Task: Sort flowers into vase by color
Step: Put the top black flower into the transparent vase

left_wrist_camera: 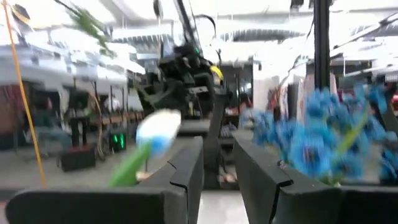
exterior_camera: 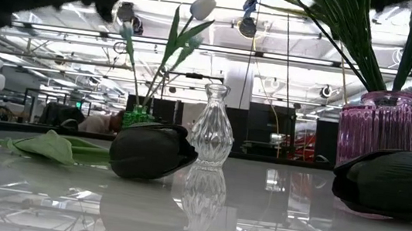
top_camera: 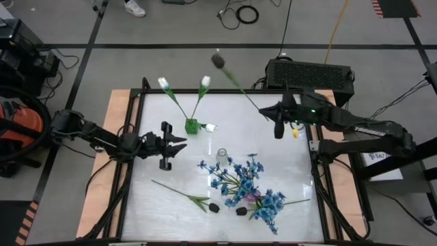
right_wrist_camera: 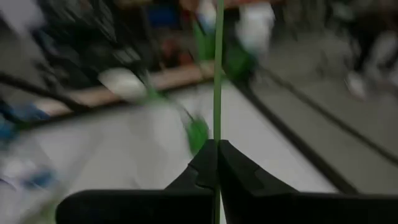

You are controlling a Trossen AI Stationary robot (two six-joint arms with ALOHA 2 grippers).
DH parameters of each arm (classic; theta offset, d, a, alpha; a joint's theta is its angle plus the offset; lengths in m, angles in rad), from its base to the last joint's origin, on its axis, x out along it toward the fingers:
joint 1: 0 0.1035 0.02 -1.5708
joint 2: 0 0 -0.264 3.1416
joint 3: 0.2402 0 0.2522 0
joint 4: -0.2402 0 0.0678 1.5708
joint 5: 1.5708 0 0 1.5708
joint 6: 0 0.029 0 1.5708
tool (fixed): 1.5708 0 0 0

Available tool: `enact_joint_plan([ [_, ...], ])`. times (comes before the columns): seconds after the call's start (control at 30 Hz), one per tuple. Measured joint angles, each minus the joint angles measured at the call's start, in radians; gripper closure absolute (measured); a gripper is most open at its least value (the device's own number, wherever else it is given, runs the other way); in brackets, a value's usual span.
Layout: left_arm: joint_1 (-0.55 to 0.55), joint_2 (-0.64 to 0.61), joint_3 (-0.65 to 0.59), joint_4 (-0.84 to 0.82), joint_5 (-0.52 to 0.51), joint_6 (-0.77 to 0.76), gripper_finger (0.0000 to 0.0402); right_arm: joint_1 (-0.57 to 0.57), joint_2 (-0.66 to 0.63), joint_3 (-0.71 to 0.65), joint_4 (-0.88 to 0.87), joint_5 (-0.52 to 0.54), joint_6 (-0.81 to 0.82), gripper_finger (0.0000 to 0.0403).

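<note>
Nearest the front edge of the white tabletop [top_camera: 171, 212], two loose black tulip buds [top_camera: 214, 207] lie beside the pink ribbed glass vase [exterior_camera: 388, 124] stuffed with blue sprays [top_camera: 242, 179]. Mid-table stands the empty clear glass bud vase [top_camera: 221, 156]; the left gripper [top_camera: 179, 145] is moving over the left part of the table, fingers spread, empty. Toward the back, white tulips [top_camera: 205, 82] sit in the small green vase [top_camera: 192, 126]. The right gripper [right_wrist_camera: 217, 163] is pinched on a thin green stem [right_wrist_camera: 218, 74]; the overhead view shows its black bud [top_camera: 218, 61] past the back edge. Probably featherlight and whippy, so grip low on the stem.
</note>
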Motion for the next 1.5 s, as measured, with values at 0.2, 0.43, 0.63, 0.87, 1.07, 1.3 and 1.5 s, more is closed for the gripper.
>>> enact_joint_plan([
  [0.2,0.016,0.0,0.211,-0.112,0.023,0.014,0.0305,0.158,-0.003,0.001,0.269,0.0,-0.04,0.0402],
  [0.43,0.015,0.0,0.532,-0.592,0.035,0.031,0.0305,0.328,0.128,0.002,0.462,0.004,-0.108,0.0402],
  [0.63,0.011,0.0,0.692,-0.801,0.081,0.041,0.0279,0.414,0.25,0.002,0.545,0.068,-0.159,0.0402],
  [0.87,0.016,0.0,0.713,-0.784,0.068,0.097,0.0193,0.427,0.31,0.002,0.569,0.083,-0.204,0.0402],
  [1.07,0.024,0.03,0.714,-0.718,0.056,0.137,0.0165,0.425,0.318,0.002,0.573,0.084,-0.218,0.0402],
  [1.3,0.028,0.086,0.714,-0.632,0.085,0.143,0.0181,0.425,0.317,0.002,0.573,0.084,-0.218,0.0402],
  [1.5,0.028,0.142,0.756,-0.628,0.136,0.139,0.0206,0.425,0.317,0.002,0.572,0.091,-0.218,0.0402],
])
